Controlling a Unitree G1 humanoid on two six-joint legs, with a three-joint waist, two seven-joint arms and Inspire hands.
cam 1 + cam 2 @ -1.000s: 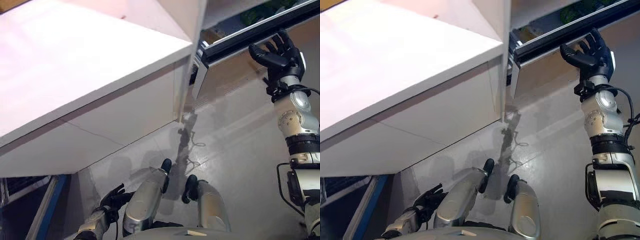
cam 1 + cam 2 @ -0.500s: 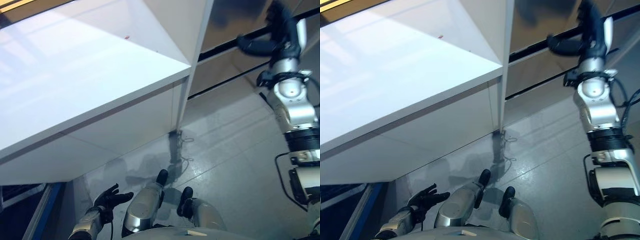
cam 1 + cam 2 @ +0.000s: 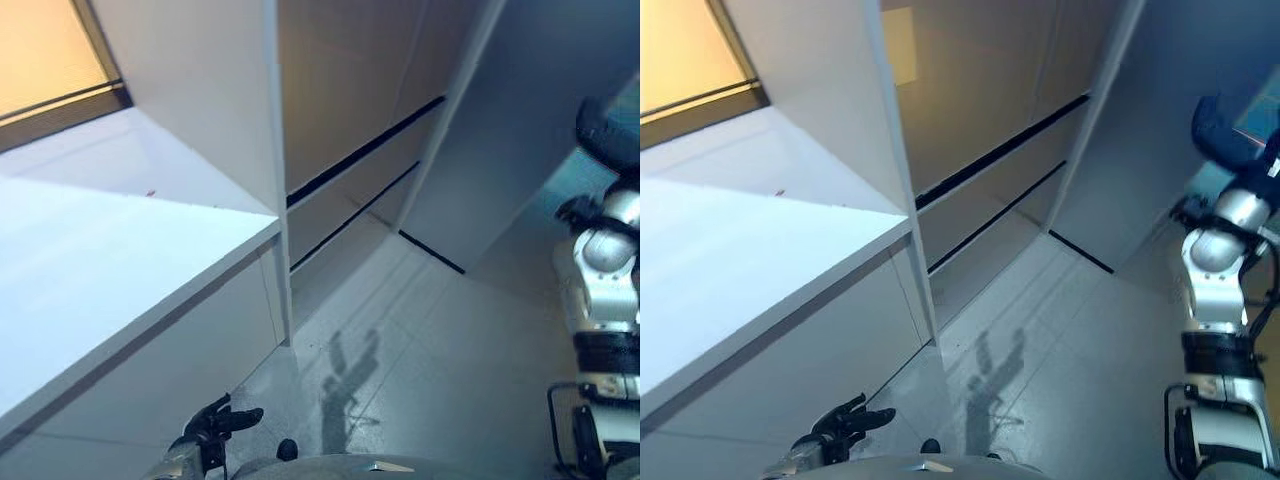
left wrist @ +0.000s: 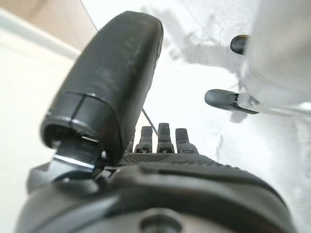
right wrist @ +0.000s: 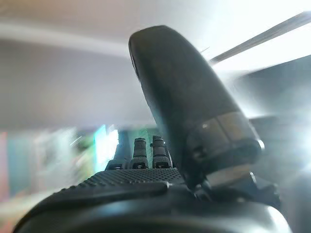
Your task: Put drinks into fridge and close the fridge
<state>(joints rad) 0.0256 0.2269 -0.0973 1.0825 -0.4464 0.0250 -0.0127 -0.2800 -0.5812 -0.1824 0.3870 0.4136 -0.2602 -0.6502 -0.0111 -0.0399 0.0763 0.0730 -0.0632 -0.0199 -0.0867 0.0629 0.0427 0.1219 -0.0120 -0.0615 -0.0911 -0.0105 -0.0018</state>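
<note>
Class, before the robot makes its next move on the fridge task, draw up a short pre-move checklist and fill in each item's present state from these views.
1. Left hand empty: ok, low by the counter, fingers relaxed and holding nothing.
2. Right hand empty: ok, raised at the right; its wrist view shows straight fingers and nothing held.
3. Drink in sight: not ok, none shows in any view.
4. Fridge door shut: cannot tell, only tall panels with dark seams show.
5. Floor ahead free of obstacles: ok.

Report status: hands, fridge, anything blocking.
Left hand low, open, empty. Right hand raised, open, empty, clear of brown-fronted fridge door, which looks shut. No drinks in view. White countertop at left; nothing blocking.
</note>
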